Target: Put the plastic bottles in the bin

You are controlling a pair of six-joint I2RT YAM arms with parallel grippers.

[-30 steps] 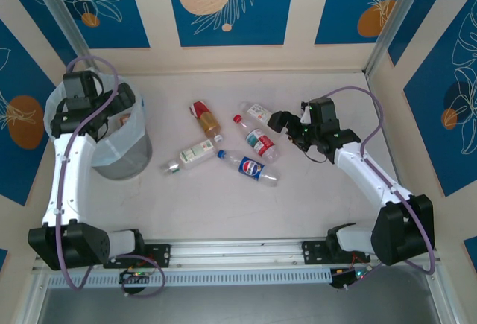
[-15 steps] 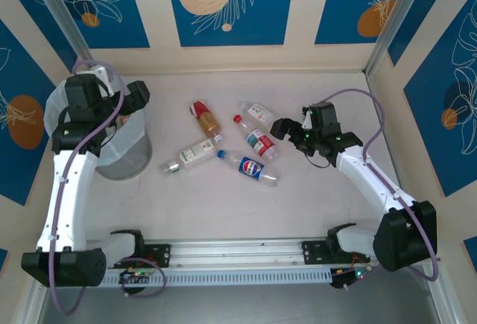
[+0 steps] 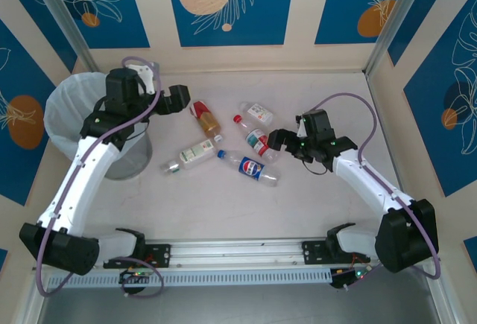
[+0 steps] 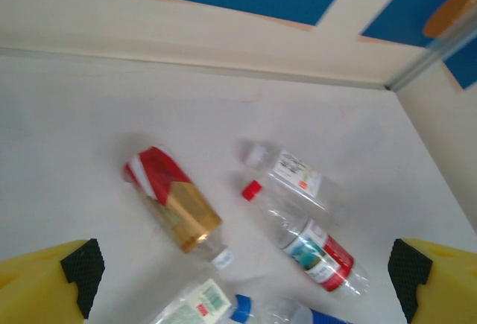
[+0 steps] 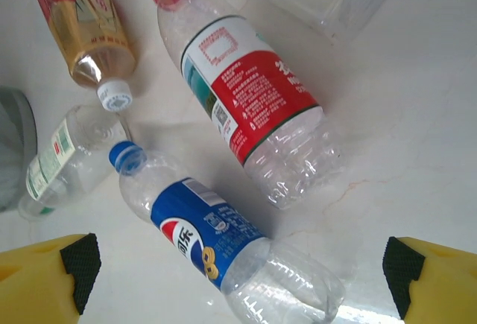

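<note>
Left pincer: released, jaws spread wide with nothing between them, raised over the pale counter.
Right pincer: released, jaws equally wide and empty, low over the counter and pointed at the cluster of bottles.
Round grey bin with translucent white liner: behind the left pincer, under that arm's forearm, well apart from the right pincer.
Clear plastic bottle with red-and-brown label: lying on its side just ahead of the left pincer; in the left wrist view it sits ahead between the two yellow fingers.
Clear plastic bottle with red-and-white label and red cap: lying just in front of the right pincer, the nearest bottle to it.
Clear plastic bottle with blue label and blue cap: lying near the right pincer, just beside the red-and-white one.
Clear plastic bottle with green-and-white label: lying between the two pincers, near the blue cap.
Clear plastic bottle with small white label: lying past the red-and-white one, farther from the right pincer.
</note>
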